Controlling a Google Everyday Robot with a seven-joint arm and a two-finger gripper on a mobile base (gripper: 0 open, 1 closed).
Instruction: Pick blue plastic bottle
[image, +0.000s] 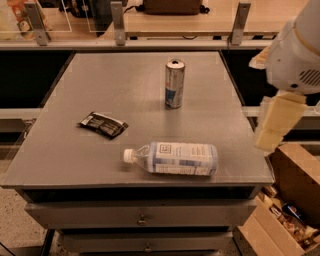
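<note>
The blue plastic bottle lies on its side near the front edge of the grey table. Its white cap points left and its pale blue-and-white label faces up. My gripper hangs at the right edge of the view, beside the table's front right corner. It is to the right of the bottle and above it, and it touches nothing. The white arm housing sits above it.
A slim silver-and-blue can stands upright behind the bottle. A dark snack wrapper lies at the left. Open cardboard boxes stand on the floor at the right. A shelf with posts runs along the back.
</note>
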